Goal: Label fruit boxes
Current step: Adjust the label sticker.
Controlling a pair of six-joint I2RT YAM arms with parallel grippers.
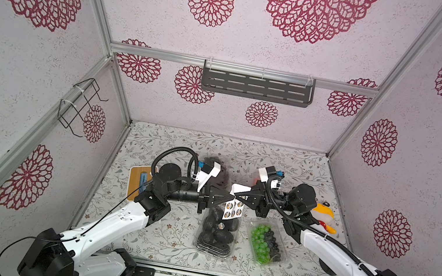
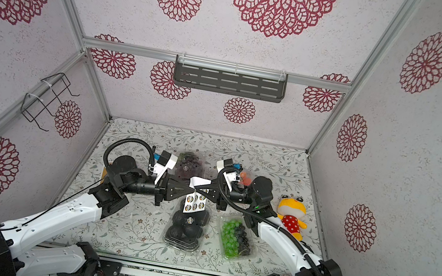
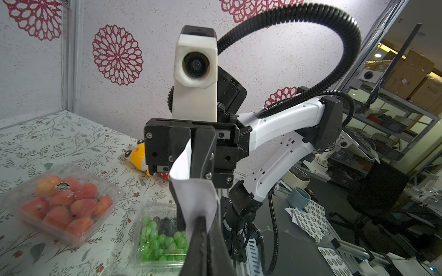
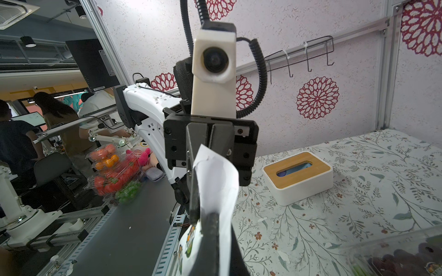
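Fruit boxes sit on a leafy table by flowered walls; left gripper from 9 and right gripper from 3 o'clock pinch the sticker sheet

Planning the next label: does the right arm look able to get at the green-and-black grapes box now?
Probably, but not freely: the grapes box lies uncovered beside the right arm, yet the right gripper is shut on the sticker sheet that the left gripper also pinches.

12 o'clock: table strip left open | 3 o'clock: plush toy | 9 o'clock: lidded box | 6 o'clock: blocked by black-fruit box
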